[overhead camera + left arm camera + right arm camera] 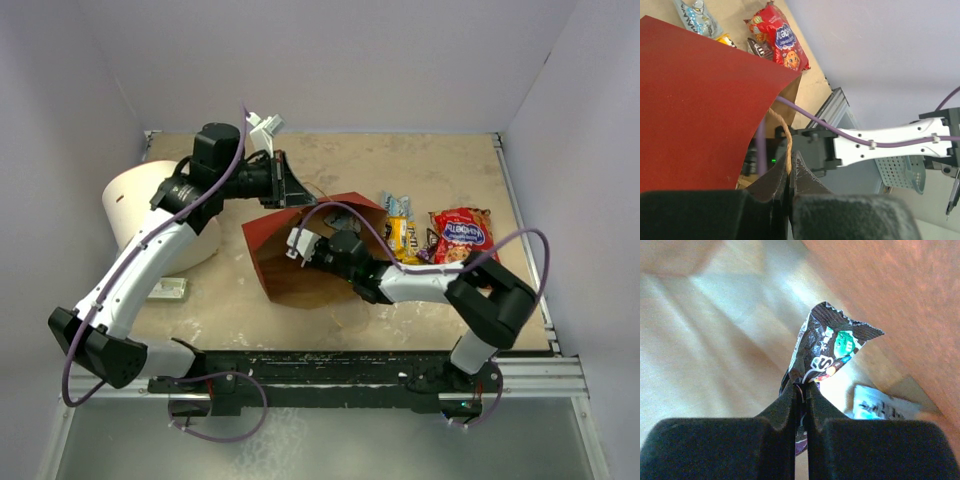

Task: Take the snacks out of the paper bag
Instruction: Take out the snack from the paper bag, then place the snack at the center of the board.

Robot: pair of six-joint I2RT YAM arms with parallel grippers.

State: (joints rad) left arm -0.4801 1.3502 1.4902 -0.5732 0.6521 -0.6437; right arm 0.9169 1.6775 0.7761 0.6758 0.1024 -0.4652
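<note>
The paper bag [275, 232], red outside and brown inside, lies with its mouth toward the arms. My left gripper [296, 196] holds it up, shut on the string handle [785, 135] of the paper bag [695, 100]. My right gripper [303, 246] reaches into the bag's mouth. In the right wrist view my right gripper [801, 387] is shut on a dark purple-brown candy packet [832, 347], and a light-blue packet [877, 402] lies behind it on the brown bag floor. Outside, to the right, lie the red cookie bag [460, 235], a yellow pack [402, 236] and a light-blue pack [394, 206].
A white cylindrical tub [140, 205] stands at the left, beside a small white-and-green box [168, 290]. Grey walls enclose the table on three sides. A black rail [350, 365] runs along the near edge. My right arm's forearm [425, 283] lies low just right of the bag.
</note>
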